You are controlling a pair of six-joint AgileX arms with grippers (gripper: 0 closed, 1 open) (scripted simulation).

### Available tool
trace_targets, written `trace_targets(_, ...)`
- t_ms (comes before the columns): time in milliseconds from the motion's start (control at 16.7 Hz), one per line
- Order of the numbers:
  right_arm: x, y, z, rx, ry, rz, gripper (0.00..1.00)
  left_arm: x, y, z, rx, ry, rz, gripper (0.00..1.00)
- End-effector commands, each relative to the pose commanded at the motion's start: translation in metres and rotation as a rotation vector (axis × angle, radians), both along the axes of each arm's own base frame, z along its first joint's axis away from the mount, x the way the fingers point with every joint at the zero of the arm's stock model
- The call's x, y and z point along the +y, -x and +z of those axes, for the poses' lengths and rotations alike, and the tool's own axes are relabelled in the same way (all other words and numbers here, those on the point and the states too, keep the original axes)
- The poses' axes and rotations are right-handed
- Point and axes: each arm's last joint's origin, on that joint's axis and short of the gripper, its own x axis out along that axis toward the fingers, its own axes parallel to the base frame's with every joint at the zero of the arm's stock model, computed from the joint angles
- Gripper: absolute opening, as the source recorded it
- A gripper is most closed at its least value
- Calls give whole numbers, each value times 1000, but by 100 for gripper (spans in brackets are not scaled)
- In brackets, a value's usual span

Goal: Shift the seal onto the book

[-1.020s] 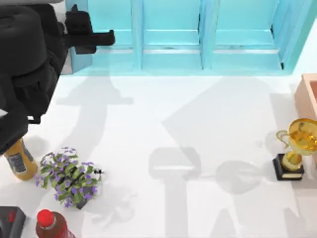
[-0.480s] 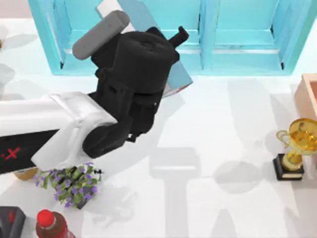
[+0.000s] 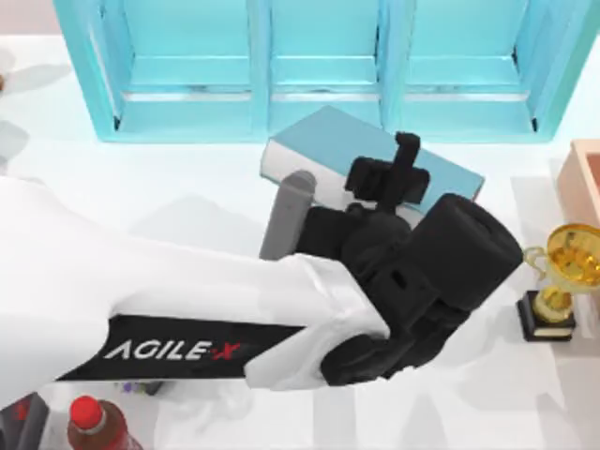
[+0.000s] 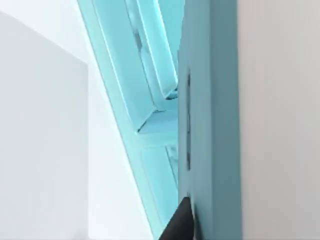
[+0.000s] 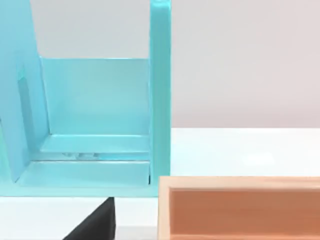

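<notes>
Little of the job looks finished: the left gripper [image 3: 405,159] is carrying the book [image 3: 319,141] just before the teal shelf unit [image 3: 319,70], though I cannot tell where the seal is.

White table [image 3: 216,178]; teal shelf unit [image 3: 319,70] behind (three open bays).
</notes>
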Motion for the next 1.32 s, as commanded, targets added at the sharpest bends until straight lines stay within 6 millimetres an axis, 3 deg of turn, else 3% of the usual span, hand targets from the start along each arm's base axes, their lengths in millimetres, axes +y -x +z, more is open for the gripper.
trace_targets(420, 0, 0, 0, 0, 0, 0, 100, -29, 34, -35, -69, 212, 140, 0)
trace_targets(1320, 0, 0, 0, 0, 0, 0, 100, -28, 40, -40, -72, 217, 151, 0)
